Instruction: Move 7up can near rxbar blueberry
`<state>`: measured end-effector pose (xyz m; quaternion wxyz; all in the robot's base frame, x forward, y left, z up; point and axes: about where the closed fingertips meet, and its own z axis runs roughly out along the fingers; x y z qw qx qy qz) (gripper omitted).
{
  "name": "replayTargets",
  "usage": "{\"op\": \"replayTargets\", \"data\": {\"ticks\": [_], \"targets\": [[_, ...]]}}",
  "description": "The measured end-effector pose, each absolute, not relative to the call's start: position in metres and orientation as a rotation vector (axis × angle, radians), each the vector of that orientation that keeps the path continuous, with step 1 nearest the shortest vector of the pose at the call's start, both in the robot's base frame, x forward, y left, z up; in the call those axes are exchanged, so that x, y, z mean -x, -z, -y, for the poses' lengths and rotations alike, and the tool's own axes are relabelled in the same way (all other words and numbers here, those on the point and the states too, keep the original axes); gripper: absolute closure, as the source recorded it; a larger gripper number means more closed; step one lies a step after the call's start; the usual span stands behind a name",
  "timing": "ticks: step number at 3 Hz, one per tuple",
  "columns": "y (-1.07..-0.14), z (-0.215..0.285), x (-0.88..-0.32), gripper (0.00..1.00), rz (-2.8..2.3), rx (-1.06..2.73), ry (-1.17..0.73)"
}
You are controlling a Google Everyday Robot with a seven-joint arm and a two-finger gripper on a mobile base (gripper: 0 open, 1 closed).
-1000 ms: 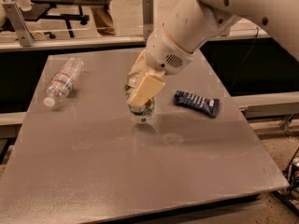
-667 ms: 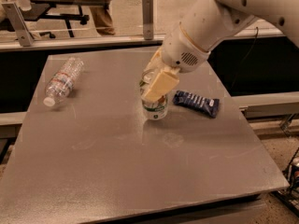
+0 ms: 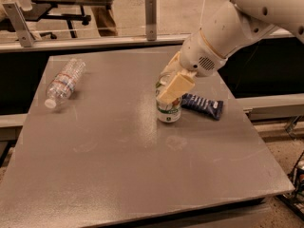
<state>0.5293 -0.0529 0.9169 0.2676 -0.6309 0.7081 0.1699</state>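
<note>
The 7up can [image 3: 168, 111] stands upright on the grey table [image 3: 118, 165], right of centre, white and green with a silver top. My gripper [image 3: 172, 85] comes down from the upper right and is opening around the can's upper part, one cream finger [image 3: 175, 87] across its front. The rxbar blueberry [image 3: 203, 106], a flat dark blue wrapper with white lettering, lies just to the right of the can, almost touching its base.
A clear plastic water bottle [image 3: 63, 82] lies on its side at the table's far left. A rail with metal posts [image 3: 151, 12] runs behind the table. The table's right edge is close beyond the bar.
My gripper has carried the can to the right, from the table's middle to a spot next to the blue bar. The can is now down on the table.
</note>
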Motion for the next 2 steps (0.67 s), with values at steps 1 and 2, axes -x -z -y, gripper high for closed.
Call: {"op": "replayTargets", "data": {"ticks": [1, 2], "targets": [[-0.9126, 0.0568, -0.5315, 0.5, -1.921, 1.69, -0.465], [-0.908, 0.0578, -0.531, 0.19, -1.926, 1.688, -0.471]]}}
